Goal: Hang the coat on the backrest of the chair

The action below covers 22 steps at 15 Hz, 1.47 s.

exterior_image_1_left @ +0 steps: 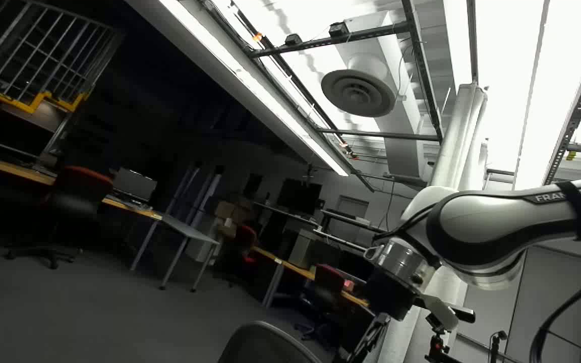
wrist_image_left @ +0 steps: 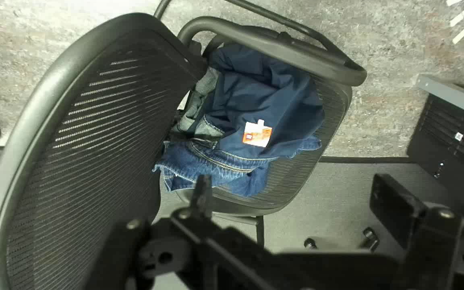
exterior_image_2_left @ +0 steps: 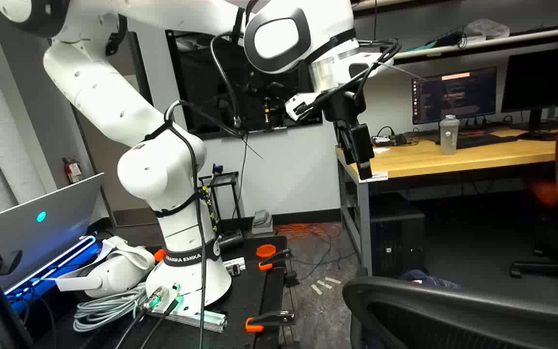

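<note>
The coat (wrist_image_left: 272, 96) is a crumpled blue denim garment with a dark navy lining and an orange-and-white label. It lies on the seat of a dark mesh chair (wrist_image_left: 308, 169) in the wrist view. A small part of the coat (exterior_image_2_left: 431, 279) shows behind the chair's backrest (exterior_image_2_left: 453, 310) in an exterior view. The backrest (wrist_image_left: 95, 153) stands on the left in the wrist view; its top rim (exterior_image_1_left: 270, 340) also shows in an exterior view. My gripper (wrist_image_left: 292, 183) is open and empty, above the chair and apart from the coat. It points downward in an exterior view (exterior_image_2_left: 360, 162).
The chair's armrest (wrist_image_left: 272, 50) curves beside the coat. A wooden desk (exterior_image_2_left: 468, 157) with a monitor (exterior_image_2_left: 453, 99) and a bottle (exterior_image_2_left: 449, 135) stands behind the gripper. A black computer tower (exterior_image_2_left: 395, 237) is under it. The robot's table (exterior_image_2_left: 264, 291) carries orange-tipped clamps (exterior_image_2_left: 269, 320).
</note>
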Available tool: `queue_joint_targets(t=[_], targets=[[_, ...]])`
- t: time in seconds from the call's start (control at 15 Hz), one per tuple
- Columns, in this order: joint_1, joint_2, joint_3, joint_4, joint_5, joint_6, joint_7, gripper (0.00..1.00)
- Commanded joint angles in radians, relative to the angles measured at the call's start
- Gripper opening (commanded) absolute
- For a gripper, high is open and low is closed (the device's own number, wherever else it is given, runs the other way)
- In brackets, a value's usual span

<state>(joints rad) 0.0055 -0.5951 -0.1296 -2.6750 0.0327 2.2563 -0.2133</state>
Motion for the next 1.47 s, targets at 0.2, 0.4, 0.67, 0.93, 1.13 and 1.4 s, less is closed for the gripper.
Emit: queue_joint_targets(t=[0.2, 0.4, 0.67, 0.93, 1.13, 1.4], targets=[[-0.005, 0.001, 0.005, 0.002, 0.003, -0.003, -0.002, 1.0], [-0.005, 0.001, 0.005, 0.002, 0.003, -0.003, -0.002, 1.0], [-0.005, 0.001, 0.005, 0.002, 0.003, -0.003, -0.002, 1.0], [-0.005, 0.001, 0.005, 0.002, 0.003, -0.003, -0.002, 1.0], [-0.01, 0.001, 0.011, -0.002, 0.003, 0.007, 0.017, 1.0], [-0.009, 0.179, 0.039, 0.094, 0.008, 0.071, 0.091, 1.0]])
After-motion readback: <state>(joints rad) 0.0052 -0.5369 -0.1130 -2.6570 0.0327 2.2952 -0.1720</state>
